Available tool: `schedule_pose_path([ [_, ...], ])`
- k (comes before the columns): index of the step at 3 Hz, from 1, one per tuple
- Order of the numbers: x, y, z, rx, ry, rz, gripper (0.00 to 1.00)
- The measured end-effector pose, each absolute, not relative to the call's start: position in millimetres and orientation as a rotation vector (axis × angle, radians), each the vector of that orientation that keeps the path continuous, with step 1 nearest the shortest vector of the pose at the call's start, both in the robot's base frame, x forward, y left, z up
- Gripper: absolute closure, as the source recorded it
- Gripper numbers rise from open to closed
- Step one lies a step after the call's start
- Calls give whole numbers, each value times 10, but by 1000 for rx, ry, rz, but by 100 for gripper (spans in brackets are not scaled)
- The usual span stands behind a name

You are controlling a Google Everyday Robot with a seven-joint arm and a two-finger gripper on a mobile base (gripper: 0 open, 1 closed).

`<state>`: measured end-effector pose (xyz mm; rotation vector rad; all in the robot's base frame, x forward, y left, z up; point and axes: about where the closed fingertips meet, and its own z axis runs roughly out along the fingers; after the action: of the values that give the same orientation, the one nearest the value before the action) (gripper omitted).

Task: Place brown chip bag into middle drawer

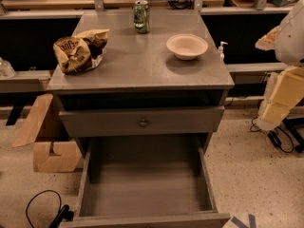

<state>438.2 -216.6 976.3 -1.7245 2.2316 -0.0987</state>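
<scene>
The brown chip bag (79, 51), crumpled tan-gold foil with dark patches, lies on the left side of the grey cabinet top (137, 65). The middle drawer (145, 186) is pulled wide open below it, and its plain grey floor is bare. Above it is a closed drawer front with a small round knob (143, 123). My arm with its gripper (275, 109) hangs at the right edge of the view, beside the cabinet and well apart from the bag. It holds nothing that I can see.
A beige bowl (186, 45) sits on the right of the top and a green can (141, 16) at the back. A pump bottle (221, 48) stands behind the right edge. Cardboard pieces (47, 141) and a black cable (40, 207) lie on the floor at left.
</scene>
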Motion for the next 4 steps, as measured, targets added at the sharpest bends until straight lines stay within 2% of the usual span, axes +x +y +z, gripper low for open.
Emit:
schedule_pose_path([
  [1,4382,-2166,9763,-1724,2232,-99,0],
  [2,4750,-2069,9721,-1708,2167,-114,0],
  [3,5692,-1595,9640,-1608,1992,-64,0],
  [4,6352,-1079,9576,-1590,1777,-3,0],
])
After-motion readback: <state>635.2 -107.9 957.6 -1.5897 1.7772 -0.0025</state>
